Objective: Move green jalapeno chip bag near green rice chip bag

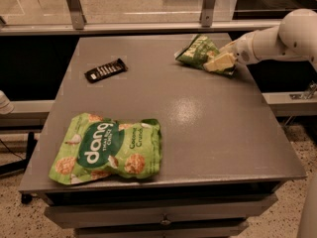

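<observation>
Upper right of frame: gripper [221, 62] jaws open at the right edge of green jalapeno chip bag [198, 51] on bench [208, 128]; green rice chip bag [106, 150] lower left, well apart.

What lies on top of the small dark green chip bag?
The gripper lies on the right end of the chip bag. That end is covered.

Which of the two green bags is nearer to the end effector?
The small dark Kettle bag, far right, with the end effector at it. The big lime dang bag lies far off, front left.
</observation>
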`<action>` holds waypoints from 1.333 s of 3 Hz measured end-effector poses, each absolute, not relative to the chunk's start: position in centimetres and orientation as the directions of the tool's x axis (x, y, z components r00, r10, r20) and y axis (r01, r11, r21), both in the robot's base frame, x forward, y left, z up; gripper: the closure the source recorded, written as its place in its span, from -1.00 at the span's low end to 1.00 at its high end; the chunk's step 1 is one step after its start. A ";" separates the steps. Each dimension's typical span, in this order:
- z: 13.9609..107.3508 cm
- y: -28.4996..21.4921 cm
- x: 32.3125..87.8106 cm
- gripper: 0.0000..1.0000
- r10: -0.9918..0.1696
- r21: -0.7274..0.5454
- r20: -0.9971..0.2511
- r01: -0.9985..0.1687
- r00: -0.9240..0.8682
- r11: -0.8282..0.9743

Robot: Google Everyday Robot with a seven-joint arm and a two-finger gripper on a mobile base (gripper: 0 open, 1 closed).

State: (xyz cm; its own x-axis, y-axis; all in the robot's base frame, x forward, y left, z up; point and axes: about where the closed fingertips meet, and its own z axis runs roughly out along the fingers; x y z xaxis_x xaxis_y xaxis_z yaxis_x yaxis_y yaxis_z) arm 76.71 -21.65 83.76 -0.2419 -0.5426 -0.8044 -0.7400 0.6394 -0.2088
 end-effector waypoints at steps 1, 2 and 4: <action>83.8 -21.6 76.7 -0.26 -0.543 -0.209 -0.804 -0.740 -0.242 0.639; 83.8 -21.6 76.7 -0.73 -0.543 -0.209 -0.804 -0.740 -0.242 0.639; 84.8 -20.1 74.5 -1.00 -0.641 -0.240 -0.729 -0.787 -0.241 0.568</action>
State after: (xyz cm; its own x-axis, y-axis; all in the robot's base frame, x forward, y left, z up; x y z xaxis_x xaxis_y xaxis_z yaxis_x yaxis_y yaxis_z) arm 74.49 -20.13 84.77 -0.2409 -0.6413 -0.7285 -0.7874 0.5680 -0.2396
